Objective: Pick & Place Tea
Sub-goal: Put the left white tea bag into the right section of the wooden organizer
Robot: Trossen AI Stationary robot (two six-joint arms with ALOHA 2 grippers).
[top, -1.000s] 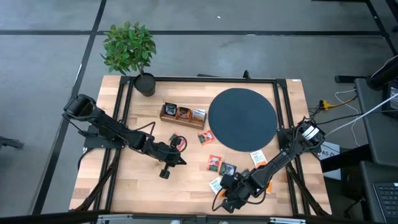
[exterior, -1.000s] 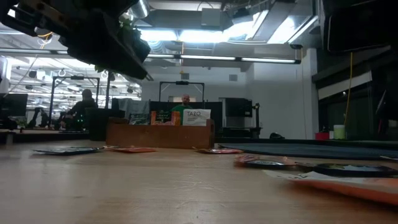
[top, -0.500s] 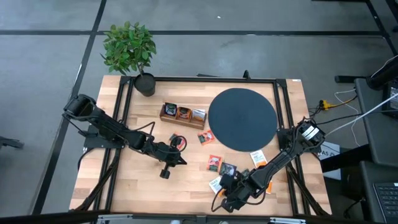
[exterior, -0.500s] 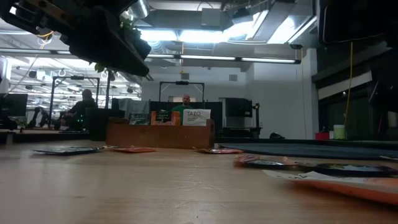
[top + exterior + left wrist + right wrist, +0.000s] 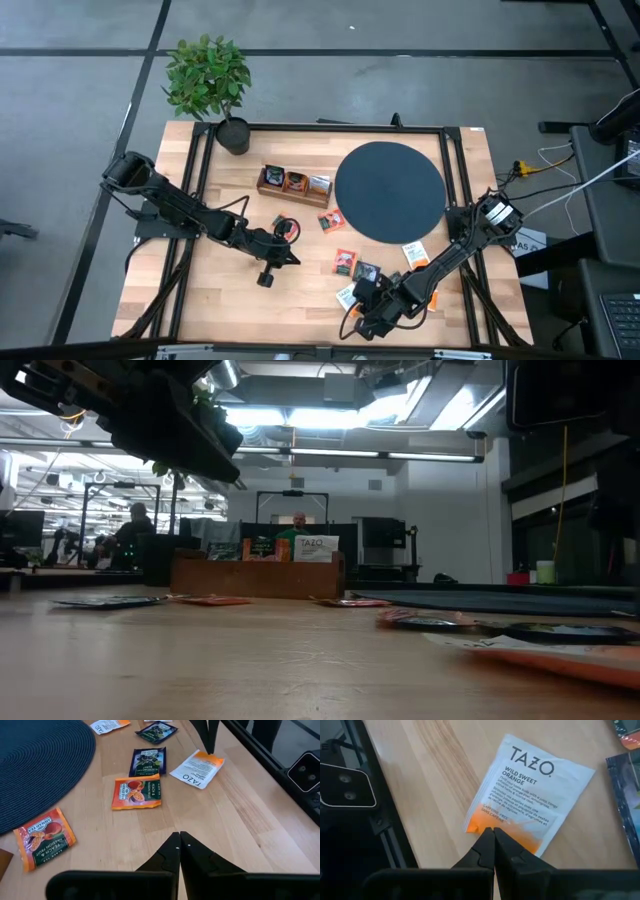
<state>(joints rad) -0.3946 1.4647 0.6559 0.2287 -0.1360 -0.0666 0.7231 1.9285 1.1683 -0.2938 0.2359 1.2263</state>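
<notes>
While the left gripper (image 5: pixel 179 840) hovers clenched and empty over bare table (image 5: pixel 215 290), we find the right gripper (image 5: pixel 493 836) clenched on the orange edge of a white tea sachet (image 5: pixel 530 795) lying flat near the table's front edge.

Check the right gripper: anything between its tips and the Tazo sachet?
Nothing. In the right wrist view the shut right gripper has its tips at the orange edge of the Tazo Wild Sweet Orange sachet.

Two dark, slim jointed arms here, matte black links all the way down. The left gripper (image 5: pixel 180 840) shows two black tapered fingers; the right gripper (image 5: pixel 493 834) looks the same. Black cables loop along both arms.
</notes>
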